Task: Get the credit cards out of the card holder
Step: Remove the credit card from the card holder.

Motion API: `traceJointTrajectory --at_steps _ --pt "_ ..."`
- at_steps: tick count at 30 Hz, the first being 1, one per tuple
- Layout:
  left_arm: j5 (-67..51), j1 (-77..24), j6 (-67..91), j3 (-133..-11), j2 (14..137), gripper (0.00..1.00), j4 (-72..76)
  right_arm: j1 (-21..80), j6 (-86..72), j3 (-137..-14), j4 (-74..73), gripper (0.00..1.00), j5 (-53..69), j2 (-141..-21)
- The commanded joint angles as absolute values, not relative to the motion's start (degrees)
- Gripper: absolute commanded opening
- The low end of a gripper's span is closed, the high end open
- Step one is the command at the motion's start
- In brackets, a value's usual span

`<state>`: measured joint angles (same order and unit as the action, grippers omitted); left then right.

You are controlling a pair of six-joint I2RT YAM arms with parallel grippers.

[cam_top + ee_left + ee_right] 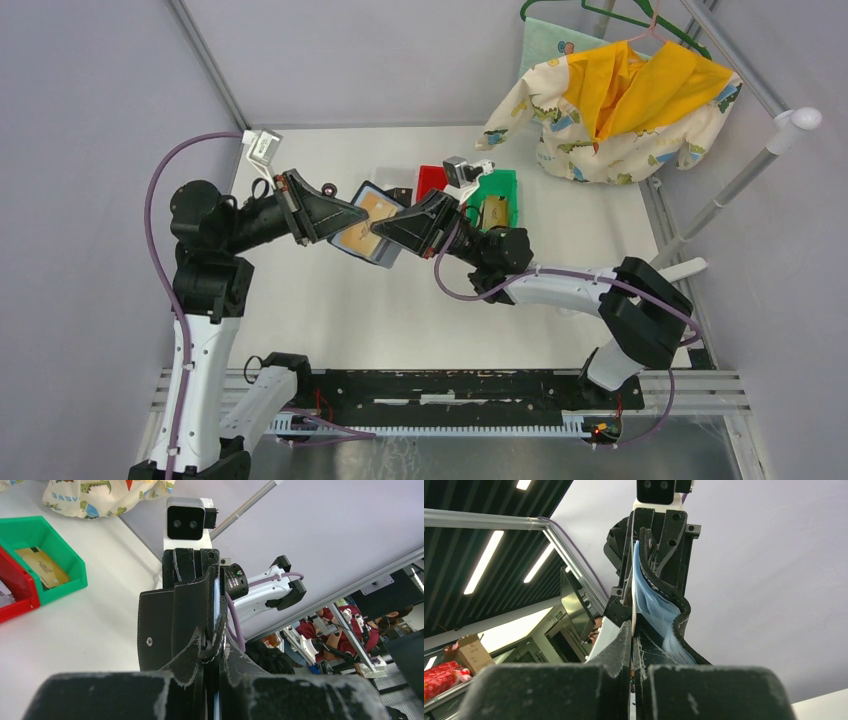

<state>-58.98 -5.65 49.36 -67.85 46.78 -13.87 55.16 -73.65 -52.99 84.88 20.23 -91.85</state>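
The card holder (378,247) is held open and tilted above the table between both arms, its blue-grey inside up. A tan-gold credit card (366,222) lies in it. My left gripper (345,215) is shut on the holder's left edge. In the left wrist view the black holder (172,625) stands edge-on in the shut gripper (216,650). My right gripper (385,235) is shut on the thin edge of the tan-gold card (632,616). In the right wrist view that gripper (633,630) is next to the holder's blue pockets (654,605).
A green bin (508,180) at the back holds another tan card (494,211), also in the left wrist view (42,567). A red bin (431,178) and a white bin (385,173) stand to its left. Clothes on hangers (620,105) hang at the back right.
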Motion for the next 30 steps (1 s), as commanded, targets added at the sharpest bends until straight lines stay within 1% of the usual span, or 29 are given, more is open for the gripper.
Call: traceJointTrajectory --at_steps 1,3,5,10,11,12,13,14,16,18,20,22,26,30 --pt "-60.9 -5.6 51.9 -71.0 45.3 0.11 -10.7 54.8 -72.3 -51.2 88.6 0.0 19.0 -90.0" --pt "-61.0 -5.5 51.3 -70.7 45.0 0.09 -11.0 54.8 -72.3 -51.2 89.3 0.0 18.5 -90.3" --pt "-60.9 -5.5 51.4 -70.1 44.8 0.03 -10.9 54.8 -72.4 -50.9 89.7 0.0 17.6 -90.5" --pt "-60.7 -5.5 52.2 -68.6 43.2 0.02 -9.3 54.8 -69.5 -49.3 86.5 0.0 14.2 -88.8" --pt "-60.6 -5.5 52.1 -68.6 43.1 0.05 -9.2 54.8 -69.1 -49.1 85.7 0.0 13.5 -88.4" --pt "-60.8 -5.6 52.2 -68.6 43.2 0.11 -9.2 54.8 -69.0 -48.8 85.3 0.0 12.9 -88.2" --pt "-61.0 -5.5 52.5 -68.6 43.4 0.2 -9.2 54.7 -68.9 -48.6 85.4 0.0 12.4 -88.0" --pt "-61.5 -5.5 52.9 -68.5 43.6 0.24 -8.6 54.8 -68.8 -48.2 85.6 0.0 11.8 -87.9" --pt "-62.9 -5.5 55.0 -67.1 43.5 0.26 -5.3 54.7 -68.9 -47.7 85.6 0.0 11.1 -87.5" --pt "-63.4 -5.5 55.6 -66.3 43.4 0.26 -4.0 54.5 -68.9 -47.3 85.6 0.0 10.8 -87.5" --pt "-63.5 -5.5 55.6 -65.9 43.1 0.23 -4.0 54.5 -69.0 -47.1 86.4 0.0 10.6 -87.7" --pt "-63.5 -5.5 55.1 -65.8 42.7 0.18 -4.4 54.6 -69.4 -47.3 86.5 0.0 10.8 -87.9" --pt "-62.0 -5.5 52.5 -66.7 42.2 0.02 -6.9 54.6 -69.4 -48.1 86.2 0.0 12.3 -88.0" --pt "-59.9 -5.5 46.5 -70.0 43.4 0.02 -13.4 54.6 -69.0 -48.4 84.9 0.01 14.0 -87.7"
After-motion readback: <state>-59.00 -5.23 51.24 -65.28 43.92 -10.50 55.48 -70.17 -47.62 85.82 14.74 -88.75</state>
